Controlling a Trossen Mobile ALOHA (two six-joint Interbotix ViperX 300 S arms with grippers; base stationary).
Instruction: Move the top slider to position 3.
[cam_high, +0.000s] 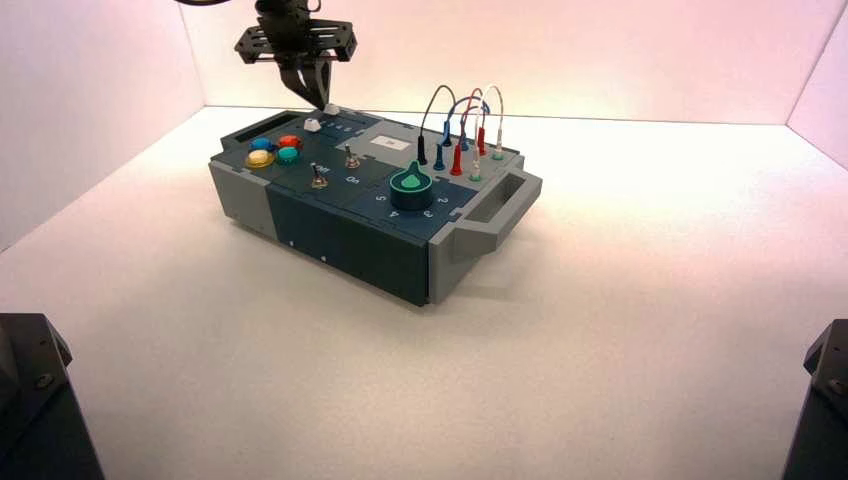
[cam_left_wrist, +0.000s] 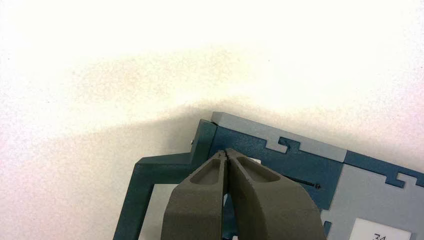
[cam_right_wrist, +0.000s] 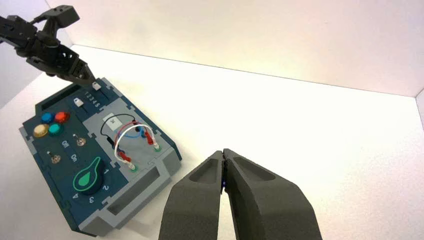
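The top slider is a tiny off-white knob on a dark track at the box's far edge, also visible as the top slider in the right wrist view. My left gripper hangs over that far edge, shut, its tips right beside the knob. In its own view the left gripper covers the knob, and the thin slider track shows past the fingers. My right gripper is shut on nothing, off the box over the bare table.
A brighter white slider knob sits just in front of the top one. The box also carries coloured buttons, two toggle switches, a green dial and looped wires. White walls enclose the table.
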